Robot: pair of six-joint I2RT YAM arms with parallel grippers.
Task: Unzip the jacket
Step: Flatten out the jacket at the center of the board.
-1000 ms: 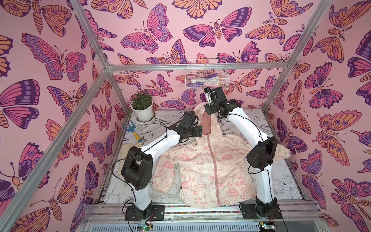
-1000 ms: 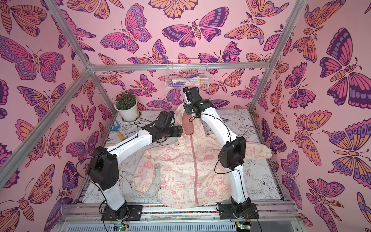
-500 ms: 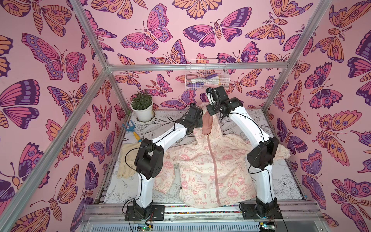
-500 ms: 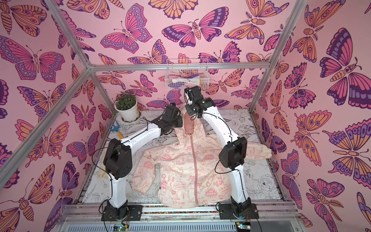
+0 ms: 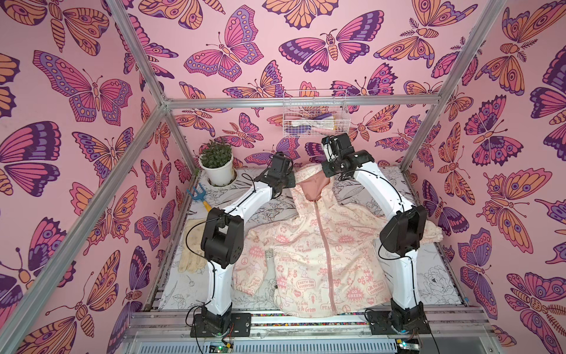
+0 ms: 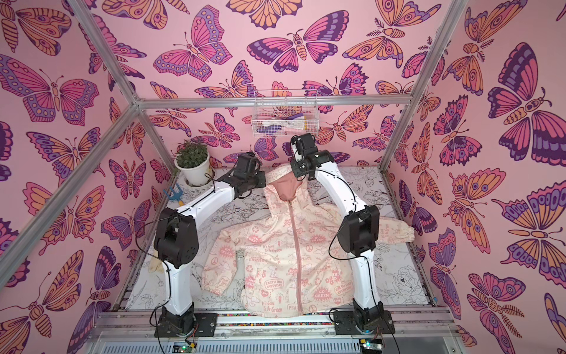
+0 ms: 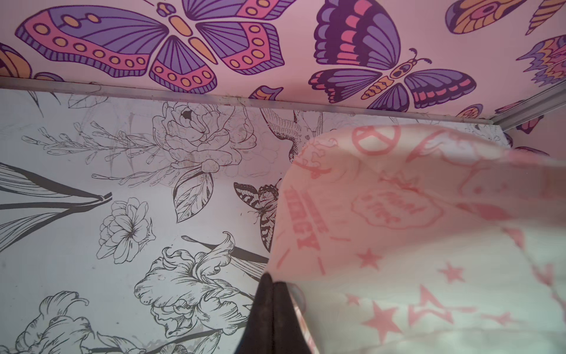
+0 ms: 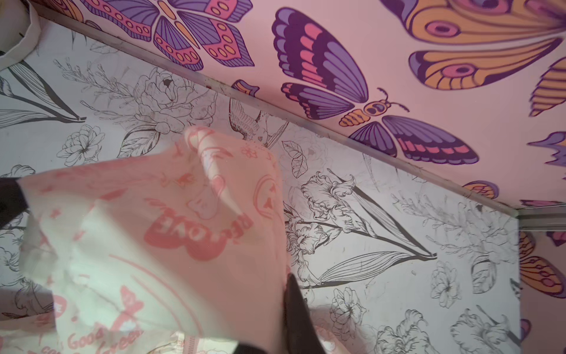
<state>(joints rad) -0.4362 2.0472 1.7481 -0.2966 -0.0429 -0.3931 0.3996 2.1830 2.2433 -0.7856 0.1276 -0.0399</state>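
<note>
Left gripper (image 7: 271,279) first: my dark fingers are pressed tight together, and the printed edge of the hood (image 7: 398,190) comes out right at their tips, so I'm pinched on cloth. Right gripper (image 8: 291,280) reads the same in its wrist view, jaws together with the hood's other edge caught against them. The fabric is lifted off the table (image 5: 435,275) and stretched between my two grips. At the far edge of that right wrist view, a dark tip sits where the cloth ends. That's my left gripper!

In both top views the jacket (image 5: 294,251) lies front up in the middle of the table, between my two arms. Its hem is at the near edge by my bases and the hood is toward the back wall, with the plain pink lining showing. The zipper (image 5: 326,254) runs as one pink line from hem to neck, teeth joined all the way. One sleeve reaches out past my right elbow; the other bends down beside my left arm.

Off to my left a cream glove (image 5: 191,260) lies flat at the table's edge, apart from the jacket. A blue hand rake (image 5: 199,193) lies farther back, near the potted plant (image 5: 218,165) in the corner. A wire basket (image 5: 314,113) hangs on the back wall above my wrists.
</note>
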